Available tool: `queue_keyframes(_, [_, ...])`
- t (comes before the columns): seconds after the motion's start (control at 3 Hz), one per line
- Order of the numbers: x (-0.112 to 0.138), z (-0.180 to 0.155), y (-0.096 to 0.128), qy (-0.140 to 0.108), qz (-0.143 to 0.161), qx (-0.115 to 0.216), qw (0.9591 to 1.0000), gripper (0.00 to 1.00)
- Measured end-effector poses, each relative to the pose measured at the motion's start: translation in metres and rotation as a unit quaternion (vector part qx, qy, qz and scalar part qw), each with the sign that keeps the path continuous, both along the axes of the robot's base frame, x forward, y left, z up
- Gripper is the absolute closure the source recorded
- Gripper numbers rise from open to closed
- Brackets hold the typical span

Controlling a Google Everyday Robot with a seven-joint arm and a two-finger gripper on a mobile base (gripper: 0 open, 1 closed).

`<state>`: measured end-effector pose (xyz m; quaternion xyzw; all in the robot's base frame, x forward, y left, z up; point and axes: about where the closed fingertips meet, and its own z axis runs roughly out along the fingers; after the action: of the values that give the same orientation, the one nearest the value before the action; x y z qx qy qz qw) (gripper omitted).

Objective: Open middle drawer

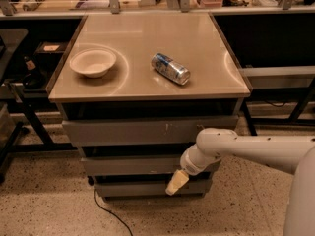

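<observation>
The grey cabinet has three drawer fronts stacked under its tan top. The middle drawer (130, 165) is the plain grey front below the taller top drawer front (147, 131), which has white scratch marks, and above the shorter bottom front (138, 189). A dark gap shows above it; its interior is hidden. My gripper (176, 182), cream-tipped on a white arm coming from the right, hangs in front of the middle drawer's lower right edge, over the gap to the bottom front.
On the cabinet top (147, 82) sit a white bowl (93, 62) at the left and a can lying on its side (170, 68) near the middle. A black cable (106, 211) runs on the speckled floor. Dark tables and frames stand left and right.
</observation>
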<state>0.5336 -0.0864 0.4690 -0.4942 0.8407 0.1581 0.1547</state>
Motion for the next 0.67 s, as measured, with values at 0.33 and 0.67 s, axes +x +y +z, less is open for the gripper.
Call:
queue_keyframes(0.33, [0.013,-0.010,0.000,-0.006,0.006,-0.003,1.0000,0.00])
queue_keyframes(0.67, [0.020,-0.024,0.000,-0.007,0.010,-0.003,0.9999,0.00])
